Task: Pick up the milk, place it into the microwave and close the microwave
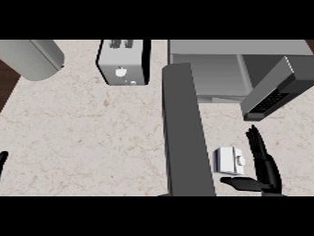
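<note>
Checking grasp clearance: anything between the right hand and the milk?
No. In the head view the right hand is open around the milk, fingers to its right, thumb just below it, with only bare counter between.

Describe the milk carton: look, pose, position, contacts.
The milk carton is a small white box with a round cap on its side facing the right hand. It lies on the marble counter, just right of the open microwave door and in front of the microwave. The hand's straight fingers stand at its right and the thumb below it; actual contact cannot be confirmed. It is not yet lifted.
</note>
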### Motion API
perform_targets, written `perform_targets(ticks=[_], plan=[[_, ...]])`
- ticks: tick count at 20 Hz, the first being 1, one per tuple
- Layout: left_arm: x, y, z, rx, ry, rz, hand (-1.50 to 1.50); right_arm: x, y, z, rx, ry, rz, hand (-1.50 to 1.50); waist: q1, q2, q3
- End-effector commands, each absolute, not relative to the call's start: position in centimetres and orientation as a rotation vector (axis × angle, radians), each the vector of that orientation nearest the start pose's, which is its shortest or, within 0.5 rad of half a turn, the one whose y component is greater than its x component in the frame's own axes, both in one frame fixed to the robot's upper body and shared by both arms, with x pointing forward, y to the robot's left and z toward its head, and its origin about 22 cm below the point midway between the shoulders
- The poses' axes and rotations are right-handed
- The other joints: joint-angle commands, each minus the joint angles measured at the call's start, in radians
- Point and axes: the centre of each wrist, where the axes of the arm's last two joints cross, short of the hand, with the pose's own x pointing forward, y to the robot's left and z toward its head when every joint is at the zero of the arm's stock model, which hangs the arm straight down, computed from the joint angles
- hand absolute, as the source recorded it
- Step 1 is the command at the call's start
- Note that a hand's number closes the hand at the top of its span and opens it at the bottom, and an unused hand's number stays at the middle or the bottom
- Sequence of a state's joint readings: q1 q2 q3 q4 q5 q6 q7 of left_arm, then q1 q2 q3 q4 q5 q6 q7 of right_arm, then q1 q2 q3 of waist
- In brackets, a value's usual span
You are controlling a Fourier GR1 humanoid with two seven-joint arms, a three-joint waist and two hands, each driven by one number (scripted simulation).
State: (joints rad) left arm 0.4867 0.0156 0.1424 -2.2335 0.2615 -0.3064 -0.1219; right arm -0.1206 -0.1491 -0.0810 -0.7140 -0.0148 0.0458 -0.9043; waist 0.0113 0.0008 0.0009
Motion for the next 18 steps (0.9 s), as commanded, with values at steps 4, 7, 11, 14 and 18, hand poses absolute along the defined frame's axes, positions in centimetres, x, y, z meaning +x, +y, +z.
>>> perform_targets(ticks=[4, 7, 11, 14, 18], plan=[[11.5, 28.6, 6.5, -0.099, -1.943, 0.050, -1.50, 20.2, -26.9, -16.5, 0.373, -1.728, 0.114, -1.50, 0.005, 0.001, 0.000], [11.8, 28.8, 8.2, -0.063, -1.949, 0.054, -1.50, 21.1, -27.7, -15.7, 0.387, -1.806, 0.078, 1.50, -0.005, 0.000, 0.000], [12.7, 29.9, 8.1, -0.091, -1.946, 0.053, -1.50, 22.4, -25.7, -14.4, 0.042, -1.946, 0.125, 1.50, -0.019, -0.002, -0.002], [12.3, 30.4, 7.4, -0.088, -1.949, 0.055, -1.50, 22.5, -23.9, -14.6, -0.013, -1.949, 0.061, 1.50, -0.010, -0.002, -0.001], [11.0, 29.0, 5.8, -0.103, -1.926, 0.055, -1.50, 21.9, -23.9, -12.1, 0.133, -1.979, 0.041, 1.50, -0.013, -0.004, -0.002]])
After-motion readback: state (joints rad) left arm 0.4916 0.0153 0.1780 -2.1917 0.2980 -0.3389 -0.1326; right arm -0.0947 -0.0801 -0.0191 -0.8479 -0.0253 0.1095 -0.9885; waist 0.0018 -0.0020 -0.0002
